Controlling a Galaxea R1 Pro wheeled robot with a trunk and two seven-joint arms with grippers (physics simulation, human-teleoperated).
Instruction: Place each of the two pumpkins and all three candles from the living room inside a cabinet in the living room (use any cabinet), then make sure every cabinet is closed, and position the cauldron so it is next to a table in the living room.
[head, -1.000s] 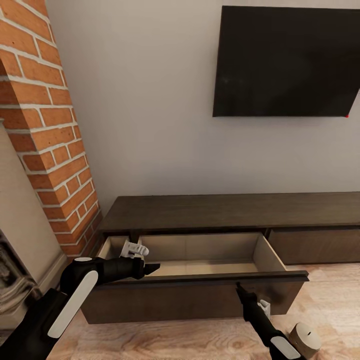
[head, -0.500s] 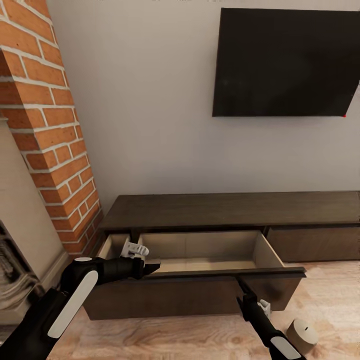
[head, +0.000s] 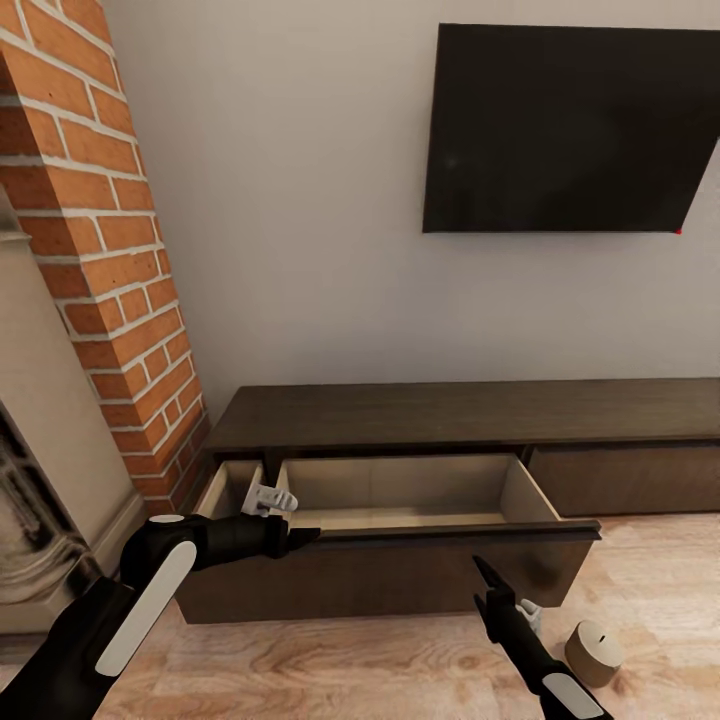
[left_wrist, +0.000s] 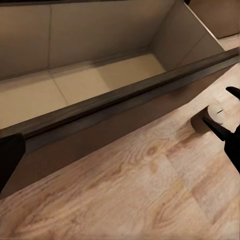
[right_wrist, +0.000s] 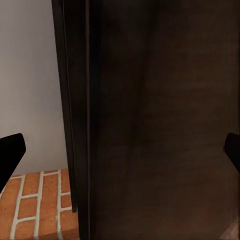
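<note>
dark cabinet (head: 450, 415) drawer open, candle (head: 594, 652) upright on floor

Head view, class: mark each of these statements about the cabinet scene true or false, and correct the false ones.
1. The drawer of the cabinet is pulled out. True.
2. A candle stands on the floor. True.
3. The candle lies inside the drawer. False: it stands on the floor, in front of the drawer's right end.
4. The right gripper has its jaws shut on the candle. False: they are open and hold nothing.
5. A TV hangs above the cabinet. True.

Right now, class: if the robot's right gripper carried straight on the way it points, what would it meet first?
Probably the dark brown wooden drawer front of the long low cabinet; the open right gripper points at it, though depth is unclear.
</note>
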